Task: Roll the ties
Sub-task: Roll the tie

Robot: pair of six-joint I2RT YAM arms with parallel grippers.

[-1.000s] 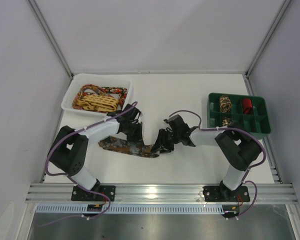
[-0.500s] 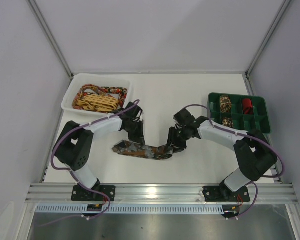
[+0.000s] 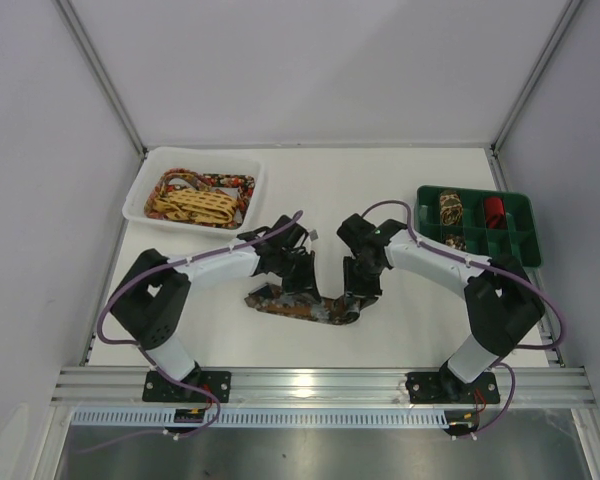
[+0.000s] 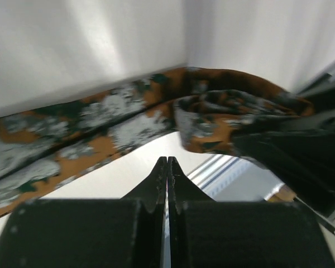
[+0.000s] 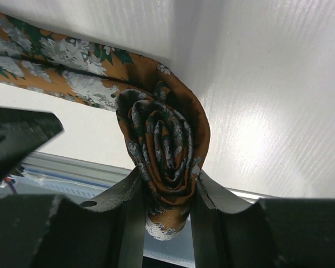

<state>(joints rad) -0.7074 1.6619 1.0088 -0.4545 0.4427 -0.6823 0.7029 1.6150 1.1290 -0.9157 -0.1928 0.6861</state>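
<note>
A dark brown and orange mottled tie (image 3: 300,305) lies on the white table near the middle front. Its right end is wound into a coil (image 5: 163,148). My right gripper (image 5: 164,192) is shut on that coil, one finger on each side; in the top view it (image 3: 360,285) stands at the tie's right end. The flat strip (image 4: 72,134) runs away to the left. My left gripper (image 4: 167,167) is shut and empty, just above the strip; in the top view it (image 3: 298,272) stands over the tie's middle.
A white tray (image 3: 140,190) at the back left holds several loose ties, one with a yellow lattice (image 3: 192,205). A green divided box (image 3: 525,235) at the right holds rolled ties, one red (image 3: 493,210). The table's front rail (image 3: 320,380) is near.
Both grippers moved to the right and closer together. The tie's flat part got shorter as its right end was wound up. The left arm swung towards the middle.
</note>
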